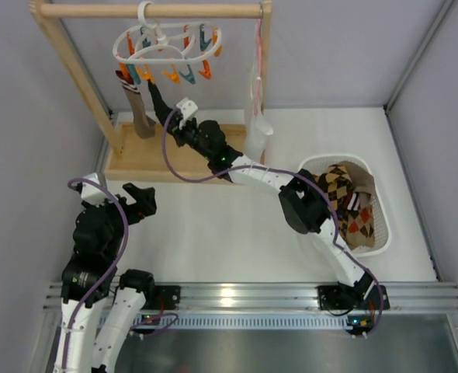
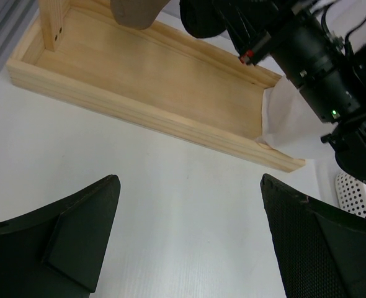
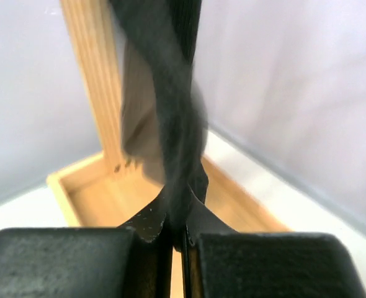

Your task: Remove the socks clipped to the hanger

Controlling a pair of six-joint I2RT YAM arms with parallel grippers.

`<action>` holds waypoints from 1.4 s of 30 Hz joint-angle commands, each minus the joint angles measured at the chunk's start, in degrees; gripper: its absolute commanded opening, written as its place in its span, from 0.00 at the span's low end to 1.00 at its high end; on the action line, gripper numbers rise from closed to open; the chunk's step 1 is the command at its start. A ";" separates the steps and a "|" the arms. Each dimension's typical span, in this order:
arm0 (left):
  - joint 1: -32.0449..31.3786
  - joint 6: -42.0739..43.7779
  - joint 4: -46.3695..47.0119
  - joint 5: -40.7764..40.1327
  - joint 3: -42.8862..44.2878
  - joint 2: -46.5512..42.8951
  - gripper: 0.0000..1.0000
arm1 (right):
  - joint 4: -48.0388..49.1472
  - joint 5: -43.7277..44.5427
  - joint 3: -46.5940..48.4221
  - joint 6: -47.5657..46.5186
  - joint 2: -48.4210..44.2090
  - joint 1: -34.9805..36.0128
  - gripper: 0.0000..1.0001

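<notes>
- At the left side of the white table (image 1: 213,233), the left gripper (image 1: 140,199) hovers over bare tabletop. Its fingers (image 2: 77,236) are spread wide with nothing between them.
- To the right, a white basket (image 1: 383,233) sits on the table with diamond-checked socks (image 1: 341,190) heaped inside, well apart from the hanger.
- The right arm stretches diagonally across the table toward the far left, passing over the base tray (image 1: 136,159) of the wooden frame (image 1: 81,78).
- The right gripper (image 3: 177,223) has its fingers pressed together on the lower end of a black sock (image 3: 174,124), pinching the fabric between the pads.
- The black sock runs up from that grip to the clips of the hanger (image 1: 167,50), pulled at a slant.
- Just left of it, a brown sock (image 1: 140,113) hangs straight down from the same hanger, its toe above the base tray.
- The hanger, a white ring with orange and teal clips, hooks over the rail (image 1: 151,11) at the top of the frame.
- At the frame's right post, a white cloth (image 1: 258,128) dangles on a pink strap (image 1: 258,47).
</notes>
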 commanded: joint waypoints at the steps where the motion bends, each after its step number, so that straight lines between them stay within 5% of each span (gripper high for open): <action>1: -0.17 -0.52 1.77 -0.85 0.83 1.48 0.98 | 11.89 -0.19 -13.84 -0.22 -13.29 1.53 0.00; 5: -0.17 -2.97 2.03 0.02 4.69 4.64 0.98 | 17.62 0.60 -26.98 0.83 -25.93 3.11 0.00; 13: -0.17 -1.40 1.77 4.25 26.21 20.70 0.98 | 15.87 -0.54 -44.46 6.02 -39.84 3.64 0.00; 21: -0.17 -3.33 1.77 1.61 50.56 40.14 0.98 | 11.30 -3.27 -52.57 7.69 -48.64 4.78 0.00; 27: -0.09 -6.49 1.85 7.23 64.35 53.68 0.98 | 7.26 -3.44 -53.28 7.43 -51.28 5.13 0.00; 33: -0.09 -12.03 1.94 14.17 66.93 59.84 0.97 | 4.70 -3.18 -51.00 7.17 -50.58 5.40 0.00; 42: -0.26 -11.33 1.86 11.90 65.78 58.09 0.97 | 3.74 -3.27 -47.48 8.04 -46.19 5.66 0.00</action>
